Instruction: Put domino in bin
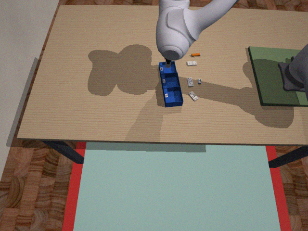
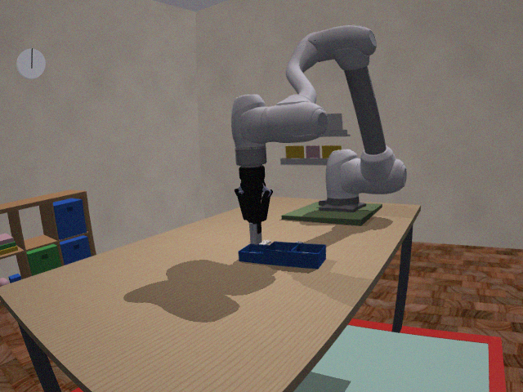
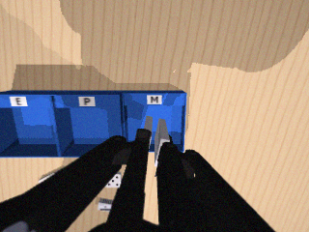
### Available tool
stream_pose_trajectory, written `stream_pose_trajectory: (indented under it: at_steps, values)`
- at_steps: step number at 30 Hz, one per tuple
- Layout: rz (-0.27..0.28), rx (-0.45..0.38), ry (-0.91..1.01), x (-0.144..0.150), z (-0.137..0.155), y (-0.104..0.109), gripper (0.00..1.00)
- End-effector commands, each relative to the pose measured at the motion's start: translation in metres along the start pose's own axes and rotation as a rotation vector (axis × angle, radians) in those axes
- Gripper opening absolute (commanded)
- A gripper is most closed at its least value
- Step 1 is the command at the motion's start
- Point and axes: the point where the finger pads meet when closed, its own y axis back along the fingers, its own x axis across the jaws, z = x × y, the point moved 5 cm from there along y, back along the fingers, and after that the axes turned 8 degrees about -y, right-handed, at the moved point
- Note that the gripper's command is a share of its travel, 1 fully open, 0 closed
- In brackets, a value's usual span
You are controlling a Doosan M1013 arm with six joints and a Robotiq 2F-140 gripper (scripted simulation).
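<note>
Dominoes (image 1: 190,82) (image 2: 265,242) (image 3: 113,180) lie well inside the surface's (image 1: 99,119) (image 2: 127,316) (image 3: 241,121) edges, presumably for easy reach, while the slightly open, empty gripper (image 1: 168,66) (image 2: 255,242) (image 3: 154,128) is at bin M (image 1: 174,67) (image 2: 251,257) (image 3: 154,92).

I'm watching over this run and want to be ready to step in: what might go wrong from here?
The gripper is slightly open and empty at bin M, so opening there would deliver no domino. Its fingers are close to the bin's walls, so a sideways move or wide opening might shove the bins. The orange stick lies near a domino; a careless grasp could nudge it.
</note>
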Motion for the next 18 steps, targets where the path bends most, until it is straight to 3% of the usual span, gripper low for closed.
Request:
stream_pose_trajectory:
  at_steps: [1, 8, 18]
  values:
    - [0.000, 0.000, 0.000, 0.000, 0.000, -0.006, 0.05]
    - [0.000, 0.000, 0.000, 0.000, 0.000, -0.025, 0.05]
    - [0.000, 0.000, 0.000, 0.000, 0.000, -0.033, 0.05]
